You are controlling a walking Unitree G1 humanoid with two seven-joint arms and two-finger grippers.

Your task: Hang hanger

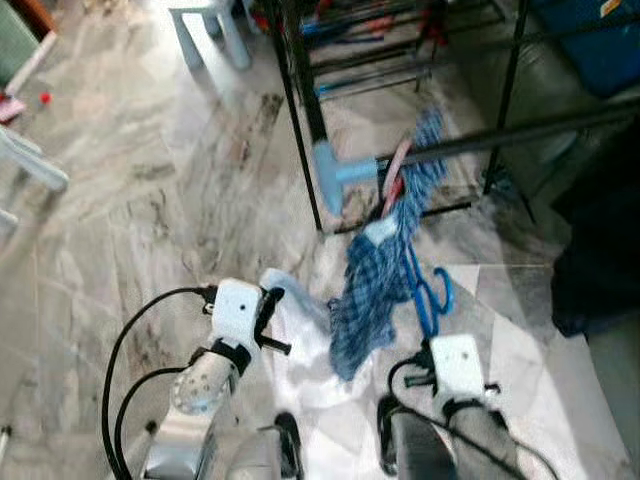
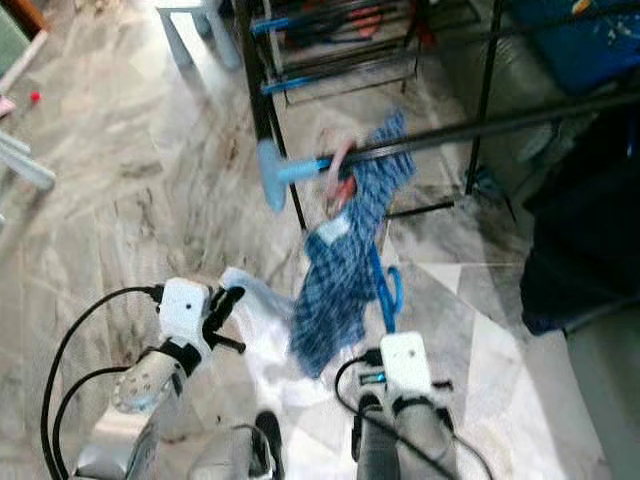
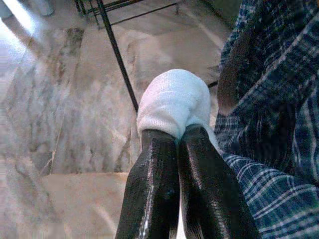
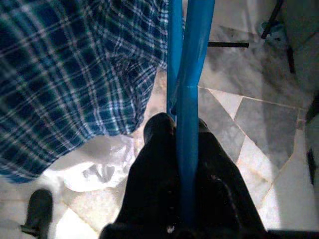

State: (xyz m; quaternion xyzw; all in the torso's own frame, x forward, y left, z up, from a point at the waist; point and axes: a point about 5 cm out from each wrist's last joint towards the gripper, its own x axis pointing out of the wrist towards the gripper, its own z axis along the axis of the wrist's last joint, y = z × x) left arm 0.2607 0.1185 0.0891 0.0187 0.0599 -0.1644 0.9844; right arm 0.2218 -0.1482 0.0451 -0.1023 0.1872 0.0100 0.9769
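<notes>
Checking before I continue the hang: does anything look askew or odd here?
The blue plaid shirt hangs bunched and crooked off the black rack rail, not spread on the blue hanger clamped in the right gripper. The left gripper pinches white cloth.

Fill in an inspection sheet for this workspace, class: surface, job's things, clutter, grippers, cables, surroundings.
Surface: marble floor, veined grey and beige.
Job's things: blue hanger beside a blue plaid shirt hanging off the black rack bar.
Clutter: none on the floor under the shirt.
Grippers: left gripper shut on white cloth; right gripper shut on the blue hanger.
Cables: black cables looping off the left arm.
Surroundings: black drying rack, white stool legs, dark bag on the right.
</notes>
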